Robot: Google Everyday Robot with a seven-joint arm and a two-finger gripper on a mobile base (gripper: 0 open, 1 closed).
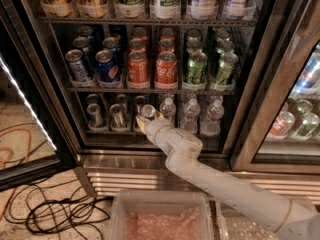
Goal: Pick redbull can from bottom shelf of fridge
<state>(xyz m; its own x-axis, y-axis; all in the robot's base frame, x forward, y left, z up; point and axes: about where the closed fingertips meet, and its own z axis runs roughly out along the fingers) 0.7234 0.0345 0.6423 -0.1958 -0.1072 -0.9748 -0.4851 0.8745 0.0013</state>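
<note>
Though low at the dark bottom shelf, tool tight around slim shiny redbull can.

The white arm enters from the 5 o'clock corner and reaches toward 10 o'clock, bending at a rounded wrist joint. The end effector sits just left of centre.
</note>
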